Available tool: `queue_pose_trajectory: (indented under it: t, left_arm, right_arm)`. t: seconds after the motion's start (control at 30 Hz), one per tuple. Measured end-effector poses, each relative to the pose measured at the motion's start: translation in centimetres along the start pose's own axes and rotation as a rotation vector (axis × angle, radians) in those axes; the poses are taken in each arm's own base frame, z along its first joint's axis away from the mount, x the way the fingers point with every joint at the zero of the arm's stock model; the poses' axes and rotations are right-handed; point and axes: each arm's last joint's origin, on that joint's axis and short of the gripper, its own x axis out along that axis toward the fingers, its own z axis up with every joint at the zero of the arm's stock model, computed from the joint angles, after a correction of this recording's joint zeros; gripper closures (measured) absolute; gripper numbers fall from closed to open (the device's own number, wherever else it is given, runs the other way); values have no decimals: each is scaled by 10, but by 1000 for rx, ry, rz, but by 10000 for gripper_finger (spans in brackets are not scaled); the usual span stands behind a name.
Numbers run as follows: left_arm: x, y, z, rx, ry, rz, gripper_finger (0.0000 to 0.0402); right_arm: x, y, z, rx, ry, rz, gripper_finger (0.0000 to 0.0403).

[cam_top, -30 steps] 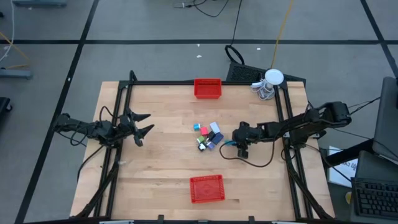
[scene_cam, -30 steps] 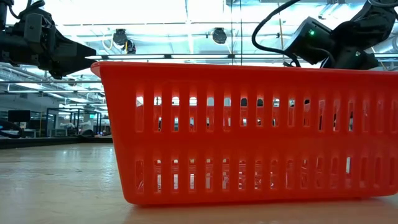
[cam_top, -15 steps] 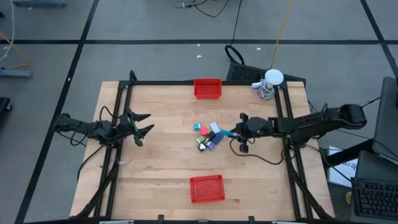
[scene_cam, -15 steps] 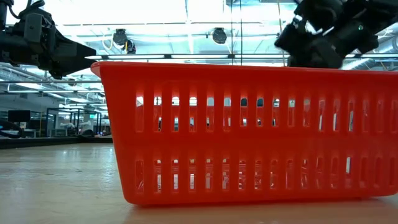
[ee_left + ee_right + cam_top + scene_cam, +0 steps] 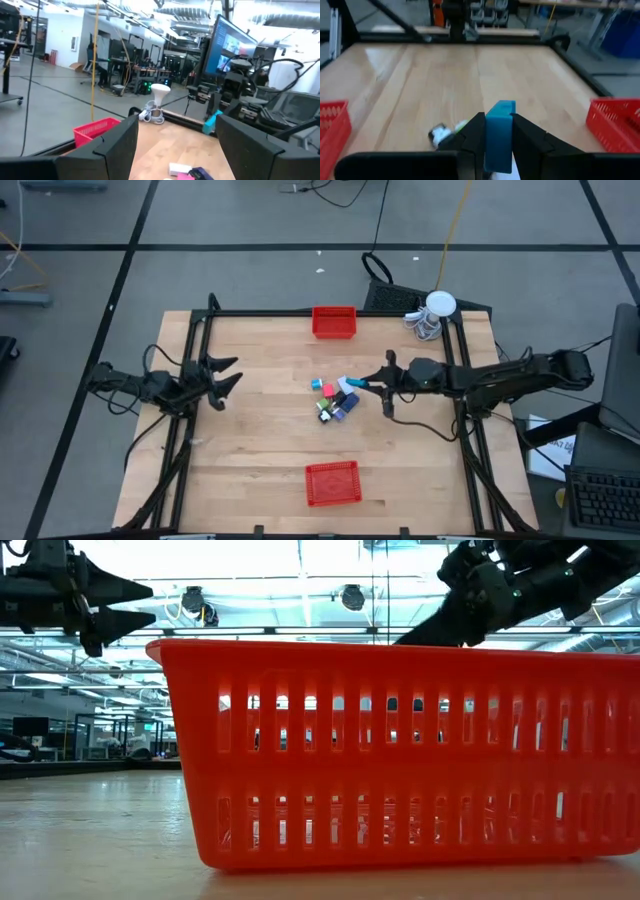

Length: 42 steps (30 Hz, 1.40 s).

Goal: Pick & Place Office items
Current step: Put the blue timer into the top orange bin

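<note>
The office items (image 5: 336,397) are a cluster of tiny coloured pieces lying on the wooden table's middle. The right wrist view shows some of them (image 5: 444,132) beyond the fingers. My right gripper (image 5: 364,383) hovers just right of the cluster, shut on a small blue block (image 5: 499,131). The block shows teal in the high view (image 5: 357,383). My left gripper (image 5: 231,374) waits open over the table's left part, pointing right, and it sits at the low view's upper left (image 5: 112,606). My right gripper pinches the blue block's two flat sides (image 5: 496,142) between its two fingers (image 5: 474,134). The fingers lie about level and point toward the table's left. The block is lifted clear of the table, and its far end (image 5: 501,106) sticks out past the fingertips.
One red mesh basket (image 5: 334,321) sits at the far edge and another (image 5: 332,483) at the near edge; the latter fills the low view (image 5: 400,750). A white round object with coiled cable (image 5: 437,308) stands at the far right corner. A black frame rims the table.
My right gripper has risen from the table beside the cluster, tipped from pointing down to about level, and shifted toward the far edge, carrying the blue block up with it. My left gripper has lifted a little.
</note>
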Motion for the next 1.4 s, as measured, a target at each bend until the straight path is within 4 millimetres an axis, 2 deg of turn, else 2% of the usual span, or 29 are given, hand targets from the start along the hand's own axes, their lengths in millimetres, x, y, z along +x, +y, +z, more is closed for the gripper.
queue_pose_trajectory:
  t: [0.1, 0.27, 0.47, 0.63, 0.77, 0.93, 1.2, 1.4]
  left_arm:
    - [1, 0, -2, -37, 7, 4, 133]
    - [6, -1, -9, -213, 65, 22, 133]
    - [21, -9, -18, -226, 108, 8, 133]
    - [41, -22, -25, -147, 138, -37, 133]
    - [68, -41, -31, -36, 235, -65, 133]
    - [111, -70, -37, 120, 303, -77, 133]
    - [178, -120, -39, 196, 299, -260, 133]
    - [205, -137, -43, 215, 306, -285, 133]
  right_arm:
    - [4, -2, 2, 1, -42, -9, 334]
    - [11, -2, 4, 5, -104, 65, 348]
    - [19, 2, 8, 8, -206, 192, 340]
    - [22, 3, 8, 8, -238, 237, 344]
    - [23, 4, 8, 6, -248, 262, 347]
    - [22, 6, 10, 8, -271, 294, 343]
    - [22, 12, 9, 6, -262, 319, 346]
    - [22, 17, 10, 3, -266, 338, 345]
